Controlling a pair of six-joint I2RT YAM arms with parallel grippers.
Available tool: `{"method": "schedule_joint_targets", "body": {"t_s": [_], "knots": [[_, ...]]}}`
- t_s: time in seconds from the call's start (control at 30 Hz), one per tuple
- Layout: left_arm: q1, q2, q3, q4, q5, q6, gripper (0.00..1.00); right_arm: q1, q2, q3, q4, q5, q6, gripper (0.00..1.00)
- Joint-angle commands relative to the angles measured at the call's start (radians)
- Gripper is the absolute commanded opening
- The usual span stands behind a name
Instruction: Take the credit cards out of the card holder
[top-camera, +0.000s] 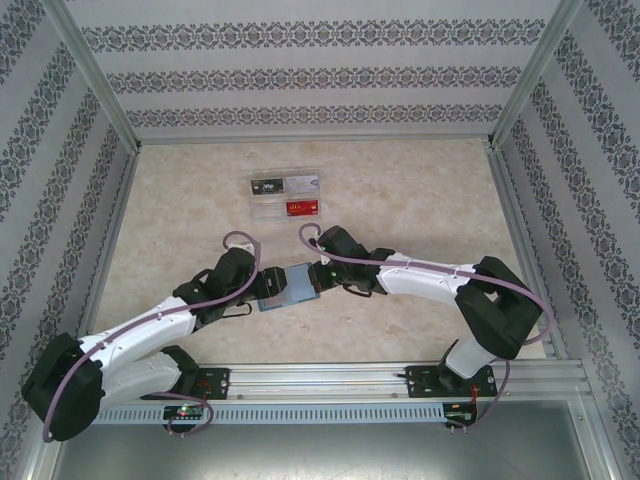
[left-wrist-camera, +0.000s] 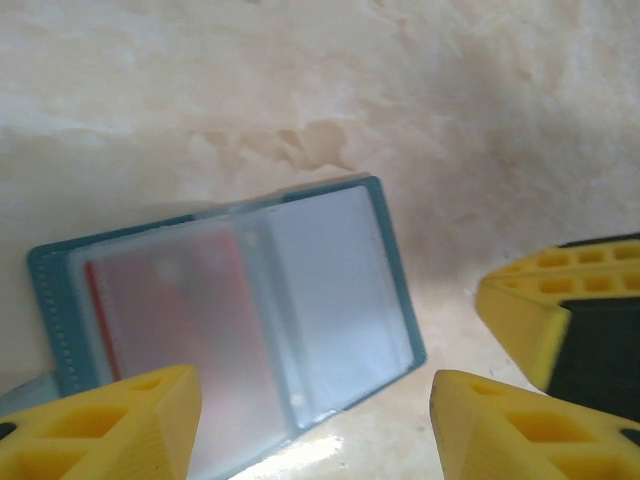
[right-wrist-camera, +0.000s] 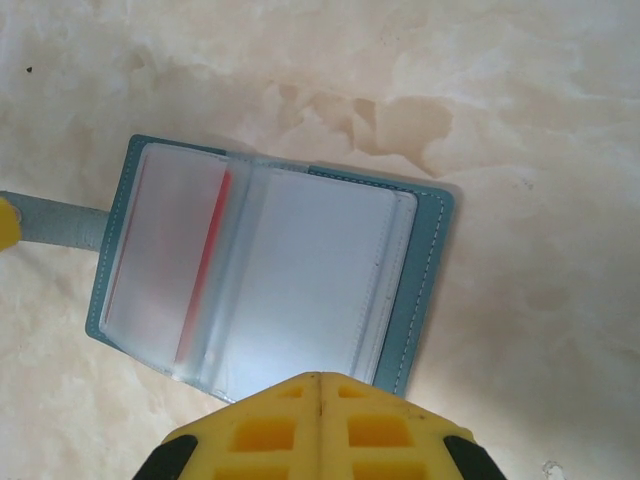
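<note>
- Nearest the left wrist lens: left gripper, yellow fingers spread apart, gripping nothing, low over the near edge of the card holder.
- Nearest the right wrist lens: right gripper, closed tight with no gap, tips over one edge of the card holder; contact impossible to tell.
- Card holder lying open and flat on the marbled table, in its near half, between the two grippers.
- Under a cloudy sleeve in one panel: a red card, tucked inside.
- Sticking out from the holder's side: a grey-blue strap.
- Well apart, farther back: a clear tray with cards.
</note>
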Motion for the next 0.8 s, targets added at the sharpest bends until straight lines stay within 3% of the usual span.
{"method": "schedule_joint_targets", "body": {"t_s": [0.0, 0.23, 0.53, 0.77], "knots": [[0.022, 0.044, -0.011, -0.046, -0.051, 0.005, 0.63, 0.009, 0.029, 0.019, -0.023, 0.034, -0.018, 0.05], [0.027, 0.141, -0.012, 0.023, -0.005, -0.004, 0.63, -0.001, 0.068, -0.001, -0.030, 0.080, -0.042, 0.05], [0.027, 0.226, 0.005, 0.041, 0.011, -0.009, 0.63, -0.003, 0.138, 0.004, -0.010, 0.045, -0.042, 0.05], [0.027, 0.276, 0.011, 0.124, 0.088, -0.015, 0.63, 0.002, 0.146, 0.006, -0.001, 0.037, -0.036, 0.05]]}}
